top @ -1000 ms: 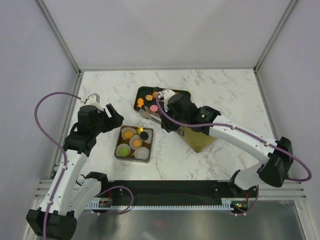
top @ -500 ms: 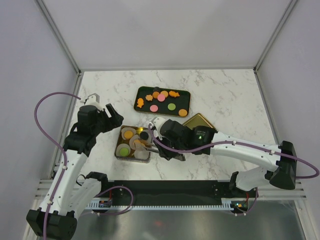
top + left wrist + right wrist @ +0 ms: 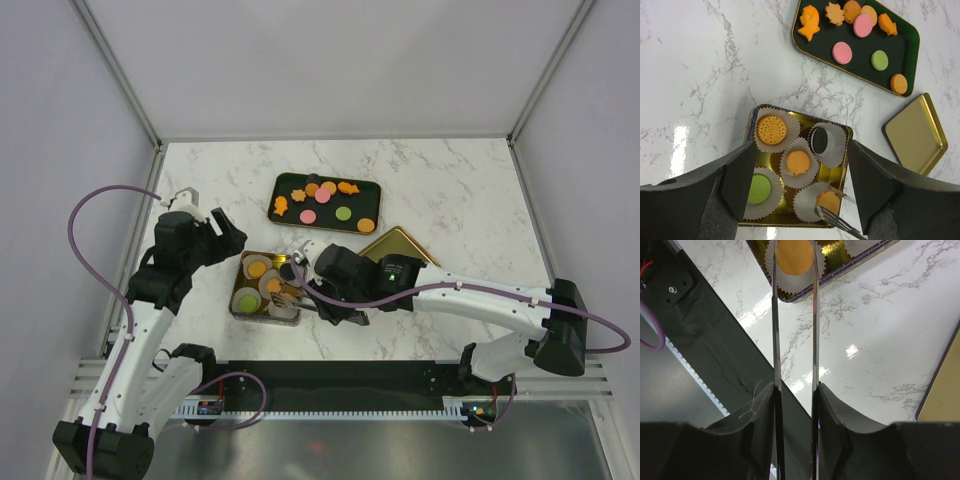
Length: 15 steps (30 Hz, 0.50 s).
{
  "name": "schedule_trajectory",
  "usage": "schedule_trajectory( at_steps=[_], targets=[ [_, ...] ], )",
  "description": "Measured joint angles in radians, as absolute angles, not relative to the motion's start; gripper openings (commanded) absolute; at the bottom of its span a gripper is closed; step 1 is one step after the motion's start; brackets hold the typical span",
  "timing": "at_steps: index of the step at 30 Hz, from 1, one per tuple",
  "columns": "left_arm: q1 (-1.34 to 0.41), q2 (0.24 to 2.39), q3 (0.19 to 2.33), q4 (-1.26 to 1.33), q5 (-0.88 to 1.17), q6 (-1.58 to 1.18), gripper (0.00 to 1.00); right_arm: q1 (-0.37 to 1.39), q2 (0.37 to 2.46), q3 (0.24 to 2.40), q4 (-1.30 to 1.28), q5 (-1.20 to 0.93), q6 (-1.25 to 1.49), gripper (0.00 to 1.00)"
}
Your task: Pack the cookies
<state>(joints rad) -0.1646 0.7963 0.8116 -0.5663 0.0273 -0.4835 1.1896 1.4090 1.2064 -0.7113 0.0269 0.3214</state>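
Item under inspection: one round orange cookie [image 3: 794, 255]. It sits between the two tips of the metal tongs [image 3: 775, 330], touching both, directly over a white paper cup [image 3: 792, 282] at the near right corner of the gold tin [image 3: 805, 118]. I cannot tell whether it rests in the cup or hangs just above it.

My right claw [image 3: 795, 390] is clamped on the tongs, one finger pressing each blade from outside. The blades run nearly parallel, with a narrow gap between them.

Other cookies [image 3: 771, 130] in the tin, each in its own cup:
- a patterned orange round at the far left
- a plain orange one in the middle
- a green one at the near left
- a dark one standing on edge at the far right

The remaining cookies lie loose on the dark tray [image 3: 900, 47], well beyond the tin. They are two pink rounds, one green round, several orange rounds, and orange fish and leaf-like shapes.

The gold lid [image 3: 915, 135] lies flat on the marble tabletop [image 3: 700, 75], to the right of the tin and just near of the tray.

My left claw [image 3: 801, 150] hovers above the tin with its fingers wide apart, holding nothing and touching nothing.
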Motion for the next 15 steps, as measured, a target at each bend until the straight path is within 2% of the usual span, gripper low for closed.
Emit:
schedule_trajectory(
  at_steps=[15],
  targets=[
    [-0.163, 0.796, 0.811, -0.566, 0.028, -0.484, 0.81, 1.190, 1.415, 1.202, -0.711, 0.027, 0.321, 0.50]
  ],
)
